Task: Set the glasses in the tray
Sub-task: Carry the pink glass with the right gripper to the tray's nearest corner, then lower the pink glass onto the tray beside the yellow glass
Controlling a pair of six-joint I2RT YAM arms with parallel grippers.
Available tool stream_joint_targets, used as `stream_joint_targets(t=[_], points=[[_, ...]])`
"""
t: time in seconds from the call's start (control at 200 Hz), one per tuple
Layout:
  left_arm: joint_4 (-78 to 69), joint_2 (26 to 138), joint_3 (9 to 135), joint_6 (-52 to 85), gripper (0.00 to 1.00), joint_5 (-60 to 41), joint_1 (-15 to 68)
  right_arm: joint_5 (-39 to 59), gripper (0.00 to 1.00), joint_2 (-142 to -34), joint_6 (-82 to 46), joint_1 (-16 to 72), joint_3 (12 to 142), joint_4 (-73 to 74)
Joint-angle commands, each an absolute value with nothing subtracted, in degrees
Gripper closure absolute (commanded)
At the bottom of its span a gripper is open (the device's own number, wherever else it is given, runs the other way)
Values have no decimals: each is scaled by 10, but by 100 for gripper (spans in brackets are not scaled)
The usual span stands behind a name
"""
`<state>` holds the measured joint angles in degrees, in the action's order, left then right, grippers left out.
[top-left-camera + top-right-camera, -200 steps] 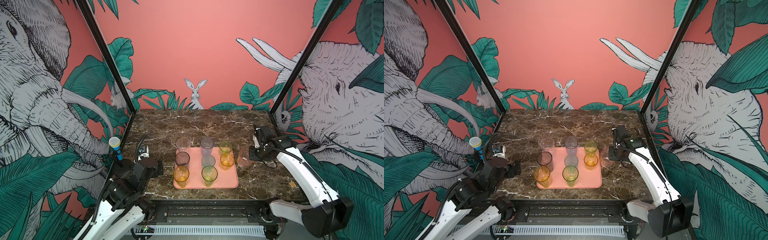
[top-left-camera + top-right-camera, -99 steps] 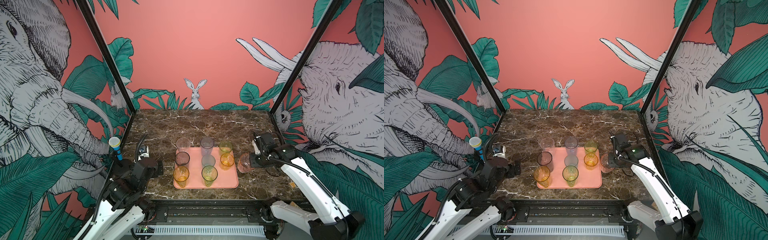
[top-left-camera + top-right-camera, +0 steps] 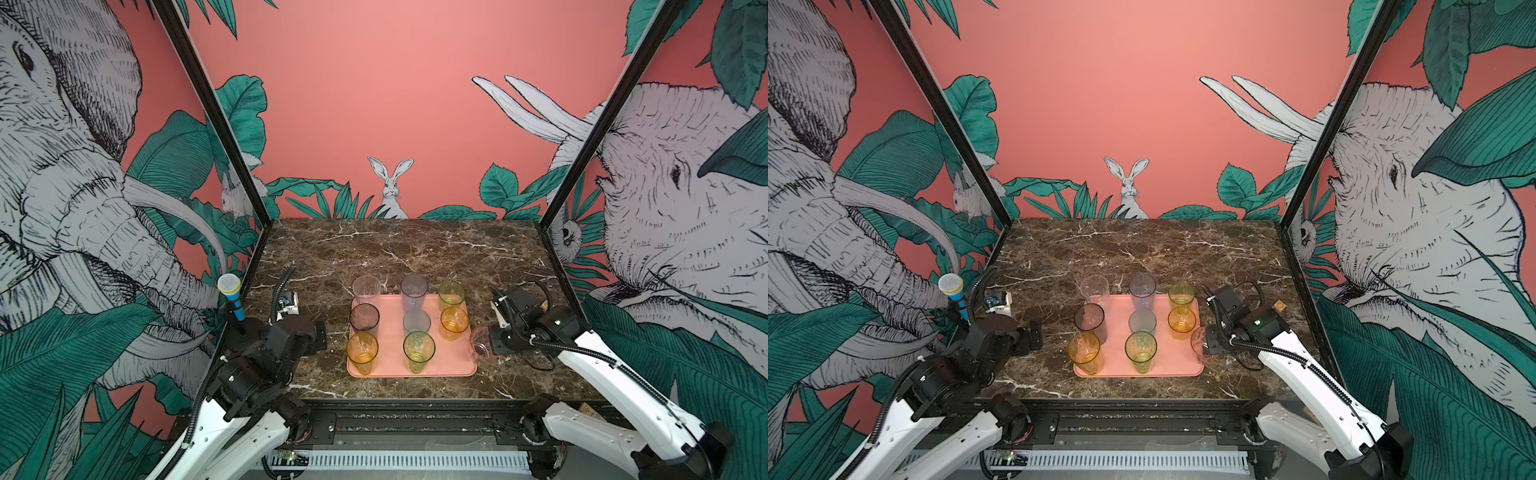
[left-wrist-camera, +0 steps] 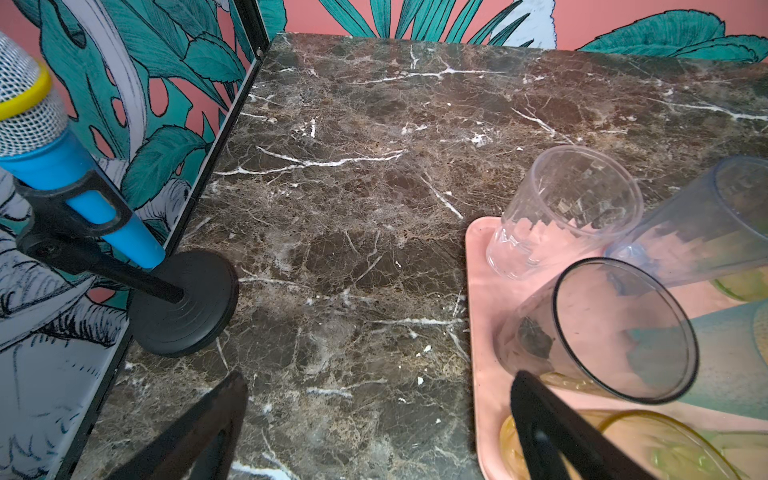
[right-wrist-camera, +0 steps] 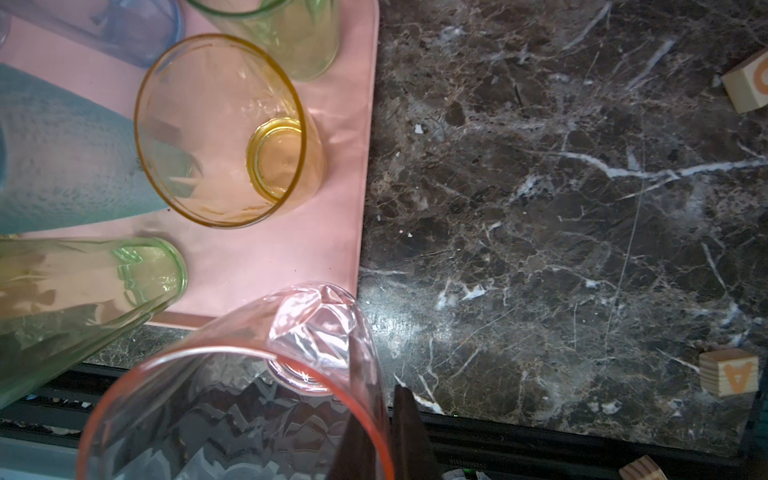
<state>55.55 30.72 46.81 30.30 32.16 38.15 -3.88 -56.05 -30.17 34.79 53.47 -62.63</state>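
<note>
The salmon-pink tray [image 3: 432, 361] [image 3: 1177, 357] lies near the table's front edge in both top views. Several glasses stand upright on it, among them a clear one [image 3: 365, 289], a smoky dark one [image 4: 623, 332] and an amber one [image 5: 220, 129]. My right gripper [image 3: 492, 345] [image 5: 384, 415] is shut on the rim of a pink glass [image 3: 480, 347] [image 5: 291, 374], one finger inside and one outside. That glass hangs tilted just beyond the tray's right edge, by its near right corner. My left gripper [image 3: 318, 334] [image 4: 378, 380] is open over bare marble left of the tray, holding nothing.
A blue microphone [image 3: 230, 291] [image 4: 41, 124] on a black stand sits at the left wall. Wooden letter blocks [image 5: 729, 372] lie on the marble right of the tray, one [image 3: 1279, 306] near the right wall. A small white device [image 3: 289, 303] sits behind my left arm.
My right gripper has carried the pink glass toward the table's front and closer to the tray's near right corner. The left arm has not moved.
</note>
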Motion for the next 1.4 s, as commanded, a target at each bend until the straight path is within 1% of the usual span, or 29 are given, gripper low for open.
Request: stream_joint_targets(t=[0.0,0.48,1.396], points=[[563,311,465,313,1,330,381,-47,100,-553,-330,374,525,-602],[560,309,464,312,1,330,381,-77,100,-575,-355,444,478,-532],[555,310,461,310,1,329,381,-74,100,-632,-369,467,450,-464]])
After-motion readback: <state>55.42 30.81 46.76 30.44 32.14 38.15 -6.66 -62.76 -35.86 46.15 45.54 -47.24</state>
